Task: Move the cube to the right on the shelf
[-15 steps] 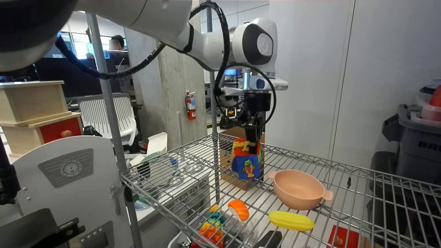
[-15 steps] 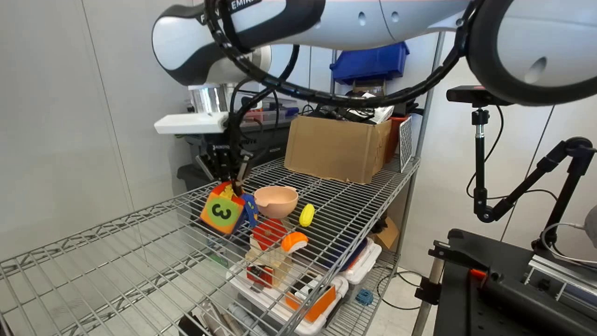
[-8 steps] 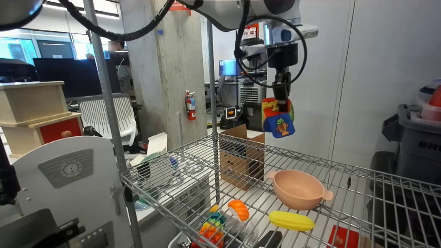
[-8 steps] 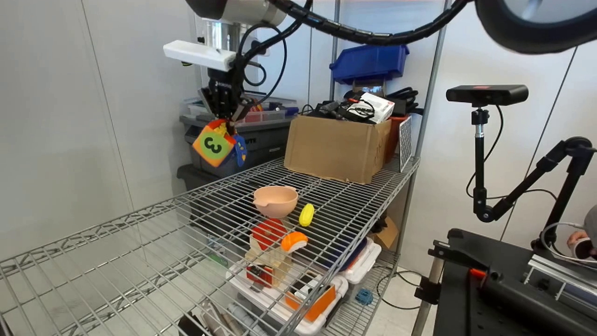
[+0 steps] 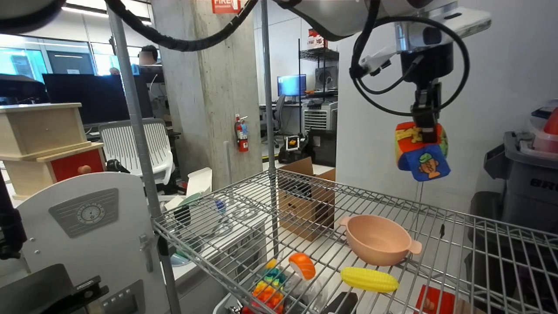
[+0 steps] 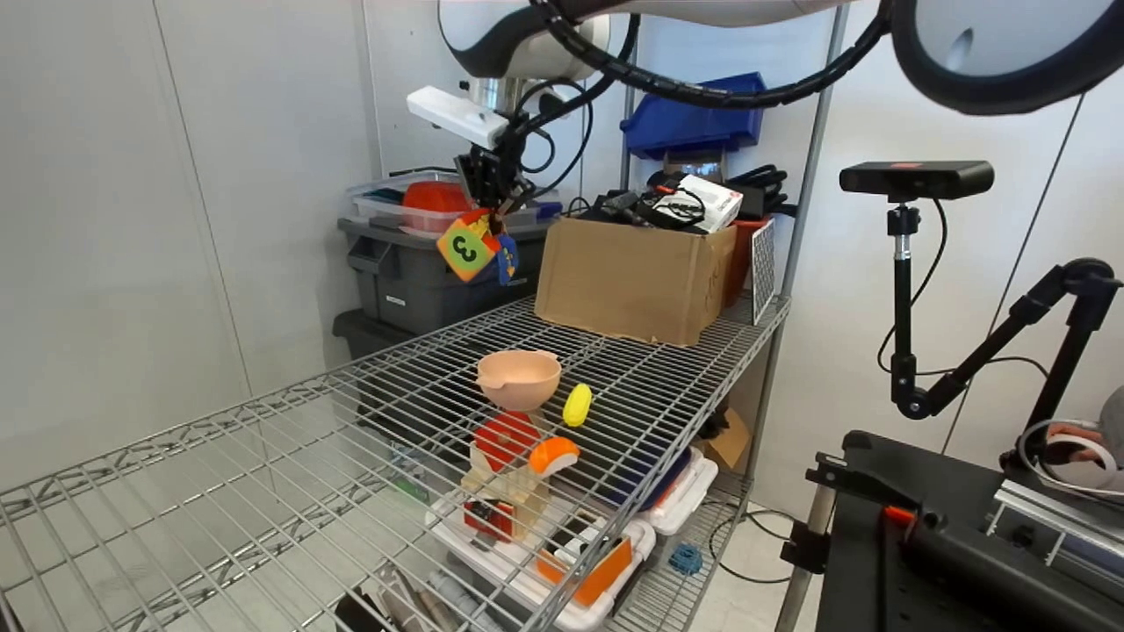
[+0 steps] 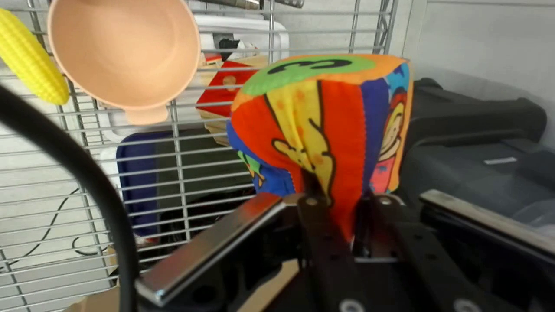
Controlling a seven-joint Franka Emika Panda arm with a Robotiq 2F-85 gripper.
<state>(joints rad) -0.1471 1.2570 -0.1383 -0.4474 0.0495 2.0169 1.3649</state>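
Hanging in the air higher than the shelf [image 6: 290,402], the soft cube [image 5: 418,152] was pinched by its red and yellow cloth in the gripper [image 7: 347,208], whose fingertips [image 7: 313,216] stood nearly together; whether it hung over the wires or beyond their edge could not be told. A black numeral 3 [image 6: 464,250] showed in a green circle on one face. In an exterior view, a red sign [image 5: 226,6] high on a concrete column [image 5: 226,87] read "FIRE", its lower line too small to make out, above a fire extinguisher [image 5: 241,135], and a grey bin [image 5: 529,205] bore dark letters starting "BR", cut off by the frame. A white box [image 6: 711,206] had print too small to read. The shelf was a silver grid of thin metal wires, bearing a peach bowl [image 5: 379,240], a yellow corn toy [image 5: 369,279] near it, an orange sushi toy [image 5: 302,266] and, farther along, a cardboard box [image 6: 619,281]. A smooth pale wall [image 6: 88,219] rose behind; a white slatted chair [image 5: 137,146] and a dark monitor [image 5: 87,98] stood across the room.
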